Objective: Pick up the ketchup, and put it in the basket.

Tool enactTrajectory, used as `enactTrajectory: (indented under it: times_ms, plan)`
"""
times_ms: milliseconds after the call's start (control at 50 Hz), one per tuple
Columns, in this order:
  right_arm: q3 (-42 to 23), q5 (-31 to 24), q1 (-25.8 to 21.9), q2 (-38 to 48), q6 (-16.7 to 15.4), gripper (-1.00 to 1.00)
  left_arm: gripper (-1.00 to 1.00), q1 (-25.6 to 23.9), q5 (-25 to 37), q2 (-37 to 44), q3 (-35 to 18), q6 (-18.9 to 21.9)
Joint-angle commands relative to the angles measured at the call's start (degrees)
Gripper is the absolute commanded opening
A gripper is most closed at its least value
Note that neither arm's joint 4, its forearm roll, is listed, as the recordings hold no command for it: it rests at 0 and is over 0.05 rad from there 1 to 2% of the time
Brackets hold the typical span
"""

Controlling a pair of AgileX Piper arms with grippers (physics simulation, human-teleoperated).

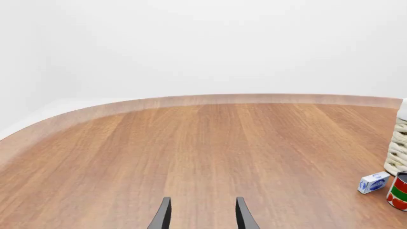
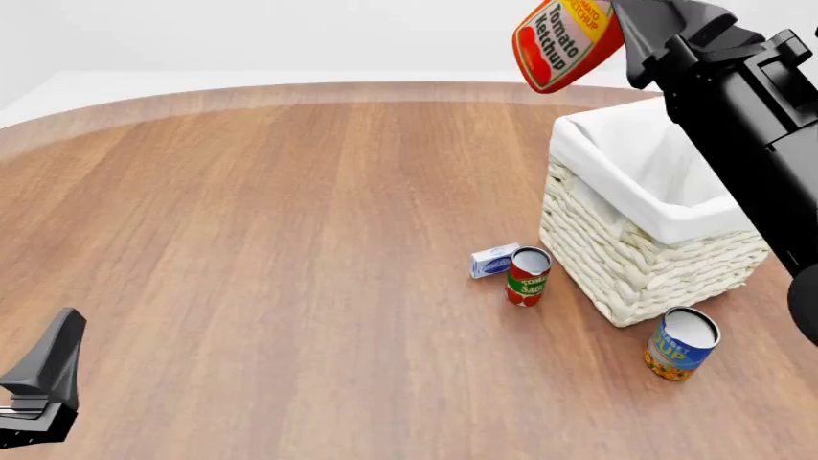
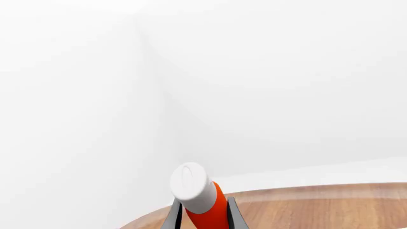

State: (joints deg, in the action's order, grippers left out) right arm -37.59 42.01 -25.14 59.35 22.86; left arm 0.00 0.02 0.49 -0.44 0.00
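Observation:
The ketchup (image 2: 566, 40), a red bottle with a yellow label, hangs tilted high in the air. It is above and just left of the basket's far-left corner. My right gripper (image 2: 616, 27) is shut on it. In the right wrist view the fingers (image 3: 231, 212) clamp the red body (image 3: 205, 217) below the white cap (image 3: 192, 182). The cream wicker basket (image 2: 601, 251) with a white liner stands at the right of the table, and its edge shows in the left wrist view (image 1: 399, 143). My left gripper (image 2: 45, 383) is low at the near left, open and empty (image 1: 202, 214).
A small red-and-green tomato sauce can (image 2: 527, 276) (image 1: 399, 192) and a small white-and-blue box (image 2: 493, 260) (image 1: 373, 182) stand just left of the basket. A blue-and-yellow can (image 2: 680, 344) stands at its near corner. The round wooden table's far edge (image 2: 320, 91) curves behind.

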Motion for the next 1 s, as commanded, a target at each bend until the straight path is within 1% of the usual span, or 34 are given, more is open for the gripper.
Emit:
enactTrajectory:
  times_ms: [20, 140, 160, 200, 240, 280, 520, 600, 620, 660, 680, 700, 780, 800, 1000]
  plan:
    - [-0.7, 0.6, 2.9, -0.8, 3.1, -1.00, 1.00, 0.0, 0.0, 0.0, 0.0, 0.0]
    - [0.0, 1.7, 5.1, -0.9, 3.9, -1.00, 1.00, 0.0, 0.0, 0.0, 0.0, 0.0]
    - [0.2, 2.0, 6.2, -0.7, 4.2, -1.00, 1.00, 0.0, 0.0, 0.0, 0.0, 0.0]
    - [0.3, 1.9, 7.5, -0.7, 4.1, -1.00, 1.00, 0.0, 0.0, 0.0, 0.0, 0.0]
    - [0.3, 1.9, 7.7, -0.7, 4.2, -1.00, 1.00, 0.0, 0.0, 0.0, 0.0, 0.0]
    - [0.4, 1.6, 9.1, -0.5, 4.8, -1.00, 1.00, 0.0, 0.0, 0.0, 0.0, 0.0]
    - [0.3, 0.6, 13.3, -0.7, 6.8, -1.00, 1.00, 0.0, 0.0, 0.0, 0.0, 0.0]
    - [0.2, 0.7, 14.8, 0.3, 6.4, -1.00, 1.00, 0.0, 0.0, 0.0, 0.0, 0.0]
    - [0.0, 0.0, 15.7, 0.2, 5.7, -1.00, 1.00, 0.0, 0.0, 0.0, 0.0, 0.0]
    - [-0.1, -0.1, 15.7, 0.3, 5.7, -1.00, 1.00, 0.0, 0.0, 0.0, 0.0, 0.0]
    - [-0.5, -1.0, 16.5, 0.4, 4.9, -1.00, 1.00, 0.0, 0.0, 0.0, 0.0, 0.0]
    - [-0.3, -0.8, 16.6, 0.3, 4.8, -1.00, 1.00, 0.0, 0.0, 0.0, 0.0, 0.0]
    - [-0.4, -1.0, 17.2, 1.2, 5.5, -1.00, 1.00, 0.0, 0.0, 0.0, 0.0, 0.0]
    - [-0.9, -2.6, 17.4, 0.4, 5.3, -1.00, 1.00, 0.0, 0.0, 0.0, 0.0, 0.0]
    - [-1.9, -5.3, 18.0, -0.2, 5.7, -1.00, 1.00, 0.0, 0.0, 0.0, 0.0, 0.0]
